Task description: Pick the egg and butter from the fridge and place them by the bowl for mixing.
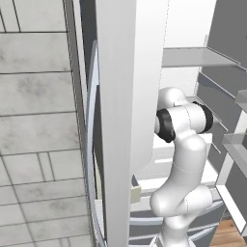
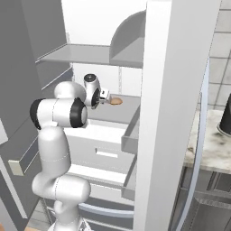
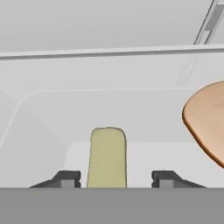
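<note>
Gripper spread around a pale yellow, rounded butter stick; smooth tan oval beside it.

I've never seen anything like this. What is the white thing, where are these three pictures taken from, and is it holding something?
The white jointed thing is a robot arm reaching into an open fridge. Two pictures come from cameras behind it, one left, one right. The third looks out from its hand: the two dark tips at the bottom belong to its pincer. A pale yellow butter block stands between them with gaps either side, so nothing is gripped yet. A tan rounded thing lies nearby on the grey shelf.
</note>
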